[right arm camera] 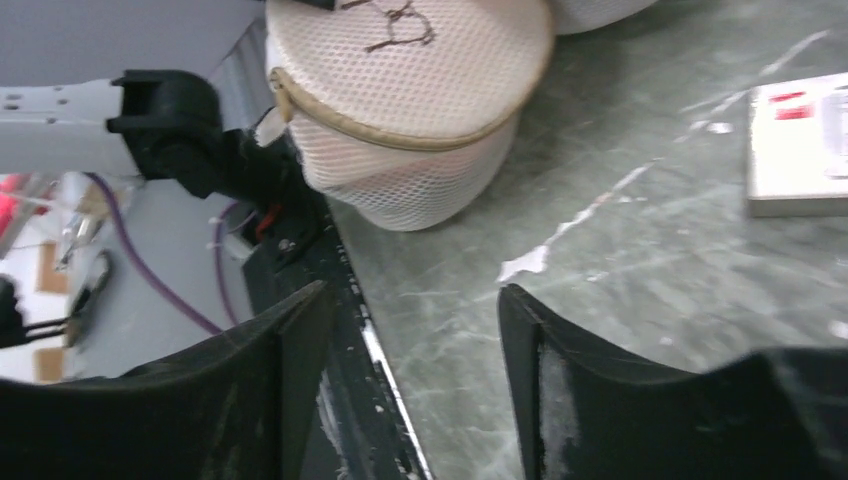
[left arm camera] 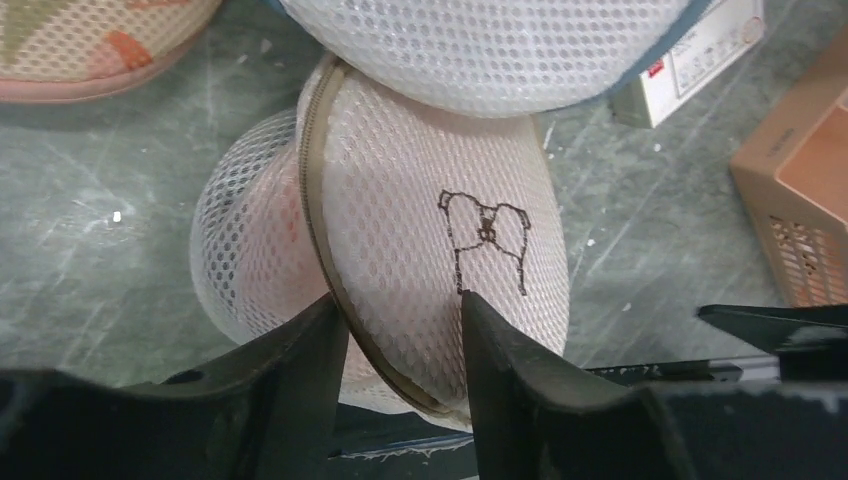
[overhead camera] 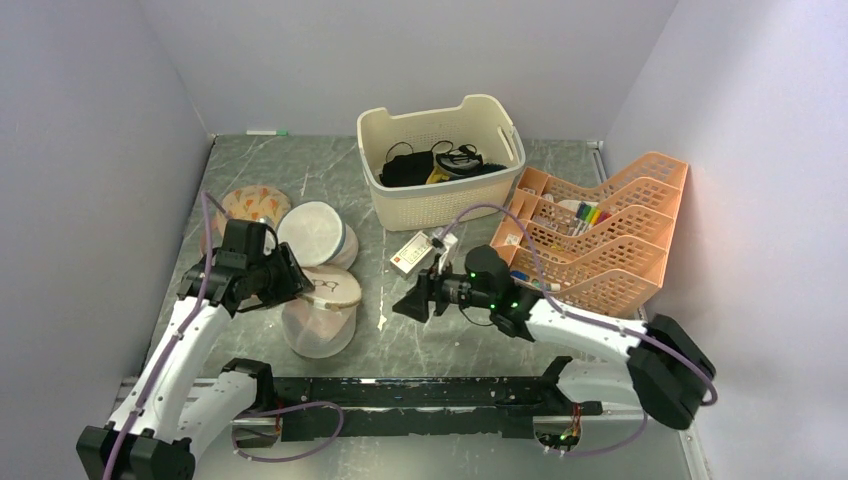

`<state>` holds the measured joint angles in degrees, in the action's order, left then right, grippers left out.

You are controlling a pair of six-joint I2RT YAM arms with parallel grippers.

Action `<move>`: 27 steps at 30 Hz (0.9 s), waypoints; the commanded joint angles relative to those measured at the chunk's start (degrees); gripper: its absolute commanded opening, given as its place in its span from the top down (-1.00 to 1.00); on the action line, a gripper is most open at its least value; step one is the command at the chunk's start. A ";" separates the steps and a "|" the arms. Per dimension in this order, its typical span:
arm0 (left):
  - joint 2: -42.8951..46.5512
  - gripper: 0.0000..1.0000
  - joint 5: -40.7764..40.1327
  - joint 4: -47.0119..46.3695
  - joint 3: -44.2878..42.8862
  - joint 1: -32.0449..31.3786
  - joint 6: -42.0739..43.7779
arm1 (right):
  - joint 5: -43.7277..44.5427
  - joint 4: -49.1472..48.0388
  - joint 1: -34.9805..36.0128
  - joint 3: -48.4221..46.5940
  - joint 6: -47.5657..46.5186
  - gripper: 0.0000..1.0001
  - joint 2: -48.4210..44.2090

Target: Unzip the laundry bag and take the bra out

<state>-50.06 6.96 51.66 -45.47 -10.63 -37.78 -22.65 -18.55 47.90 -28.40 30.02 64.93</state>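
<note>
Left claw point(left arm camera: 400, 297) jaws apart, laundry bag point(left arm camera: 420, 170) rim between them. Right claw point(right arm camera: 412, 298) jaws apart over tabletop point(right arm camera: 640, 300), laundry bag ahead.

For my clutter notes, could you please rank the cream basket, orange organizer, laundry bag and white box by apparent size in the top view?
Largest: orange organizer and cream basket, too alike to rank.
Then the laundry bag.
Smallest: the white box.
</note>
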 commanded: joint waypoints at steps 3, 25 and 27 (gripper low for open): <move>1.89 0.13 8.92 -4.28 0.26 0.46 -1.33 | -7.95 -14.55 3.80 -4.87 5.66 0.00 9.85; 5.89 0.86 16.99 -7.99 3.44 0.44 -12.44 | -8.02 -35.77 13.14 -8.69 18.61 0.22 27.72; 7.04 0.86 16.99 -8.62 4.42 0.44 -14.58 | -7.49 -34.52 13.51 -9.14 17.91 0.28 27.93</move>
<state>-45.17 21.63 45.60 -42.61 -10.59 -46.04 -31.64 -52.97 60.05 -34.96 49.58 92.27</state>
